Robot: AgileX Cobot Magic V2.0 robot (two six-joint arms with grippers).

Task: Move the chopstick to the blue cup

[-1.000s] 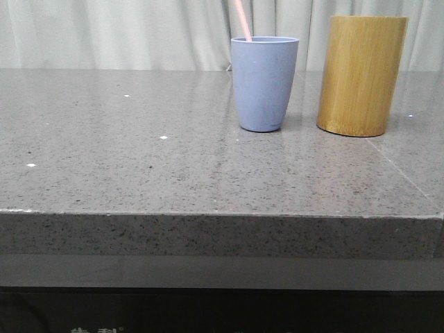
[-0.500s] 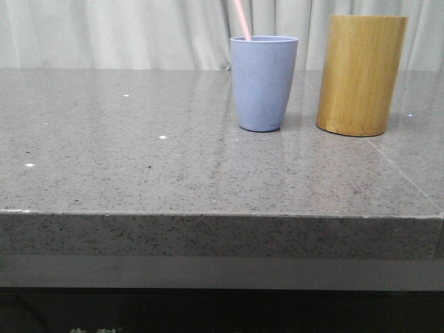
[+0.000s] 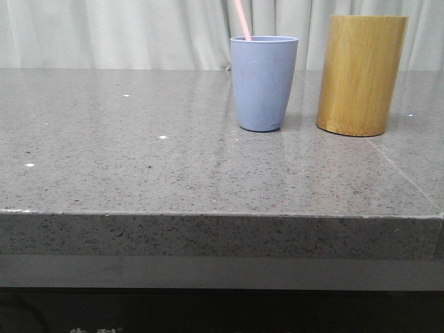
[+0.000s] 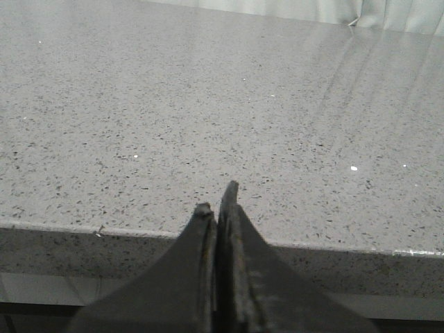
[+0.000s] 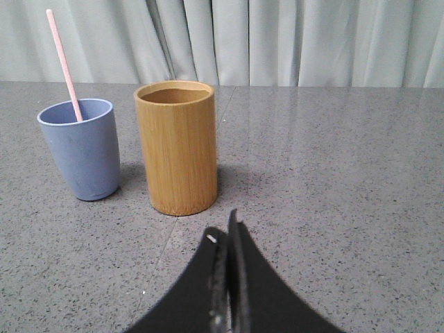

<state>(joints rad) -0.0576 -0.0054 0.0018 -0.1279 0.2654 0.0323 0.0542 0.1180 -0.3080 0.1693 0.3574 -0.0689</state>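
Both claws are sitting pressed shut and holding nothing: the right gripper (image 5: pixel 227 229) is hanging low over the table (image 3: pixel 139 166), facing the bamboo holder (image 5: pixel 177 146), and the left gripper (image 4: pixel 218 208) is resting by the table's near edge. The chopstick (image 5: pixel 64 66) is standing in the blue cup (image 5: pixel 82 149), leaning on its rim, well apart from both and nearer the right arm. The transfer looks finished.

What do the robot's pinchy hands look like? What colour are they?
Both are dark, almost black. The left gripper has two flat jaws that widen toward the wrist and narrow to thin tips, with scuffed, worn-looking inner edges. The right gripper has the same pointed wedge shape, smoother and blacker, with a tiny pale spot near one tip.
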